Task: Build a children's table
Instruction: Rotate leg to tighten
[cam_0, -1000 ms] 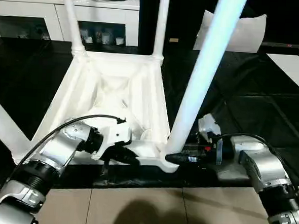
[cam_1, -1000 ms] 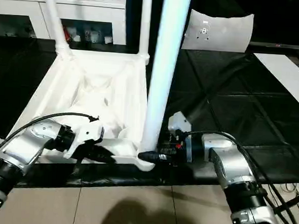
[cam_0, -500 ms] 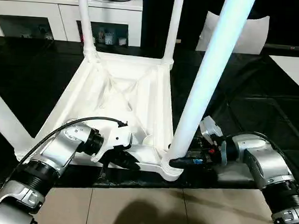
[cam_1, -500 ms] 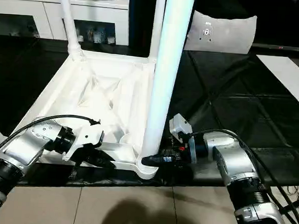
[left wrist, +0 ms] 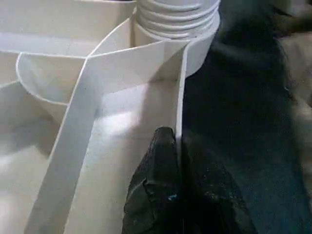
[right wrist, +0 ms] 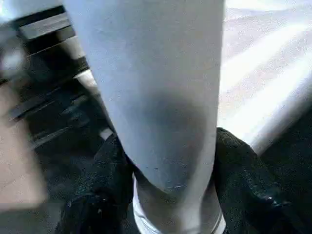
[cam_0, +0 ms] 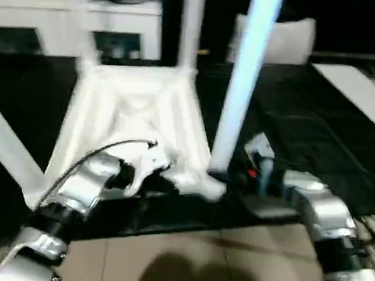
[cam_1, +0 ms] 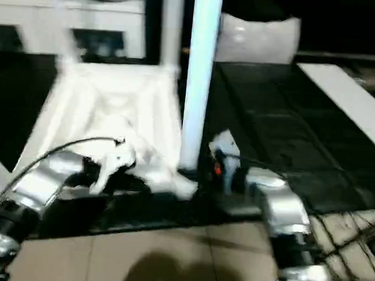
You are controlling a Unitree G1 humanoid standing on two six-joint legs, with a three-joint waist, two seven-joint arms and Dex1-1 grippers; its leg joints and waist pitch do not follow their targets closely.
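Note:
The children's table (cam_0: 135, 105) lies upside down on a black mat, ribbed underside up, with white legs standing in its corner sockets. My left gripper (left wrist: 179, 146) is shut on the thin rim wall of the near edge, one black finger on each side, close to the near-right socket (left wrist: 178, 19). It shows in the head views too, as the left gripper (cam_0: 156, 177). The near-right leg (cam_0: 242, 86) rises tall. My right gripper (right wrist: 168, 161) clasps this leg (right wrist: 156, 73) just above its base, its fingers (right wrist: 105, 170) pressed on both sides.
A white cabinet (cam_0: 55, 18) with shelves stands at the back. A flat white board (cam_0: 356, 93) lies at the right on the black mat, and a white bag-like shape (cam_0: 276, 41) sits behind. Beige floor tiles (cam_0: 180, 261) begin at the mat's near edge.
The head camera has shifted and the picture is blurred. My right gripper has closed in on the base of the near-right leg. The left gripper keeps its hold on the rim.

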